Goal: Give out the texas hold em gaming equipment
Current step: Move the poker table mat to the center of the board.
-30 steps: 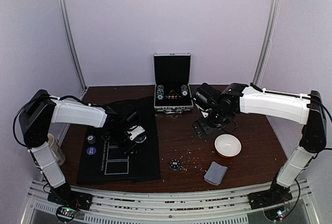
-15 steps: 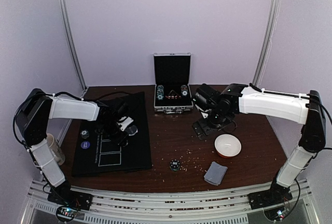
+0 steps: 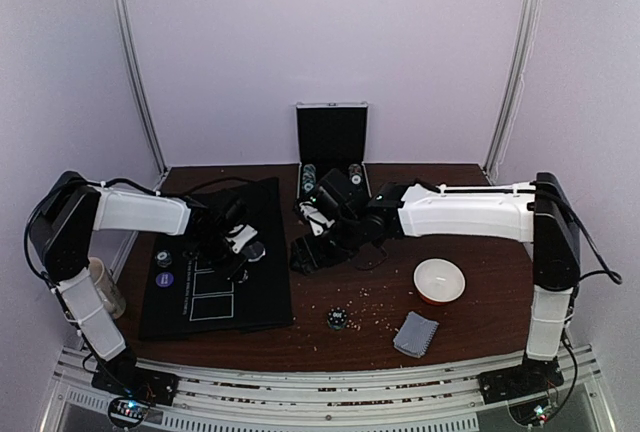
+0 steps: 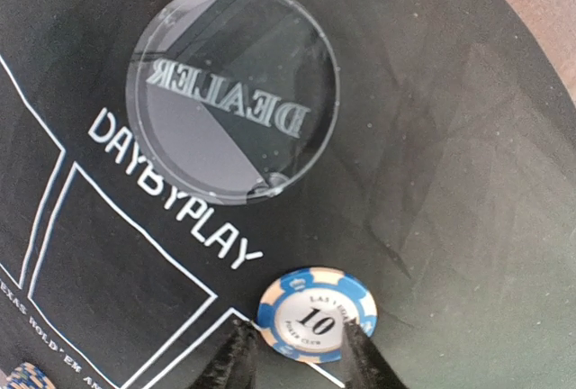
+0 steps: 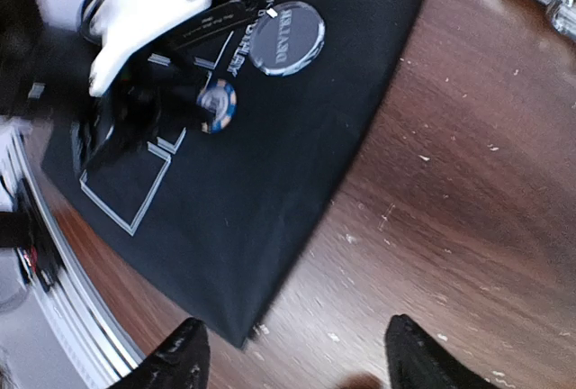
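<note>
Your right claw [image 5: 295, 354] just swung over toward the dealer button [image 4: 232, 92]
It's wide and empty; your left claw [image 4: 297, 353] pinches the blue chip [image 4: 315, 314] just beside that button, so placing looks close.

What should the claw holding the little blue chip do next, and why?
Probably ease the left claw open and leave the blue chip there. The chip sits pinched between its fingertips, right by a white box outline on the black mat, next to the clear dealer button, so it looks about where it belongs.
</note>
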Motion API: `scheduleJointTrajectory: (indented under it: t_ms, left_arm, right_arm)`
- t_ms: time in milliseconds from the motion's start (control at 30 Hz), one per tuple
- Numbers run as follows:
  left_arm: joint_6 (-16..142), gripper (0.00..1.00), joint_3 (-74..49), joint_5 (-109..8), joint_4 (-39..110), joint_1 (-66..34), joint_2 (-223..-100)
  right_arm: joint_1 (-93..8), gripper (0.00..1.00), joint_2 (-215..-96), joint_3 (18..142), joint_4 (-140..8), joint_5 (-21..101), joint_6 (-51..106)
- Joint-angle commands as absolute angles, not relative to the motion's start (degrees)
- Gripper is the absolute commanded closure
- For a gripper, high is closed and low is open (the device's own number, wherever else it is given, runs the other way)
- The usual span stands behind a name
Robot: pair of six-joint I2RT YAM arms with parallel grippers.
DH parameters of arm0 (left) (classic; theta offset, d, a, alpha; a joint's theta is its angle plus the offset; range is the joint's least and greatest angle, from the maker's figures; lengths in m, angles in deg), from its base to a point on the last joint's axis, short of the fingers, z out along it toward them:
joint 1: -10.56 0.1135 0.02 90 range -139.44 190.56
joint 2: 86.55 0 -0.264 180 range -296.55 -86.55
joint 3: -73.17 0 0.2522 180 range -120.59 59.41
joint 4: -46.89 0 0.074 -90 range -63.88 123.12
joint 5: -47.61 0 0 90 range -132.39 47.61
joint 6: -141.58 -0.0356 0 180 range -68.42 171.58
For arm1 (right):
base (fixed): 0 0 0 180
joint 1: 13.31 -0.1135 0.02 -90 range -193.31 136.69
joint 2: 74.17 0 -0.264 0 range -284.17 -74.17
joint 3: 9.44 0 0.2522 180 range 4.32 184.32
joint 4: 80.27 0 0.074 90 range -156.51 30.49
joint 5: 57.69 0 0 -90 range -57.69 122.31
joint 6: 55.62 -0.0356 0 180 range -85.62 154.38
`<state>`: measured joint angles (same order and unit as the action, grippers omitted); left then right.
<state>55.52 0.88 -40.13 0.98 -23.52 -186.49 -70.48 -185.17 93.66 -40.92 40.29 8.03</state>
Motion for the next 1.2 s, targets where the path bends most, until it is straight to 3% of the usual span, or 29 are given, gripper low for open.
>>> scheduleJointTrajectory:
  t_ms: [0, 233, 733, 1067, 1167]
  left_arm:
    - [55.0, 0.59, 2.89, -43.26, 2.38, -23.47, -186.38]
    - [54.67, 0.45, 1.83, -45.07, 2.18, -23.49, -185.47]
    - [53.58, 0.27, 2.98, -48.97, 3.42, -23.8, -183.58]
    - [54.76, 0.31, 4.47, -41.15, 3.46, -24.21, -186.68]
    - [54.73, 0.32, 4.55, -41.72, 3.5, -24.16, -186.53]
  right_arm:
    - [-69.69, 0.35, -188.71, 91.72, -52.9, 45.1, -0.54]
    - [-69.76, 0.51, -197.98, 94.01, -57.37, 49.28, -5.53]
    - [-69.73, 0.67, -205.81, 95.27, -63.34, 54.11, -10.05]
    - [-68.99, 1.0, -204.17, 92.11, -65.44, 52.25, -11.68]
    - [-68.92, 1.0, -202.87, 90.29, -65.86, 51.74, -11.67]
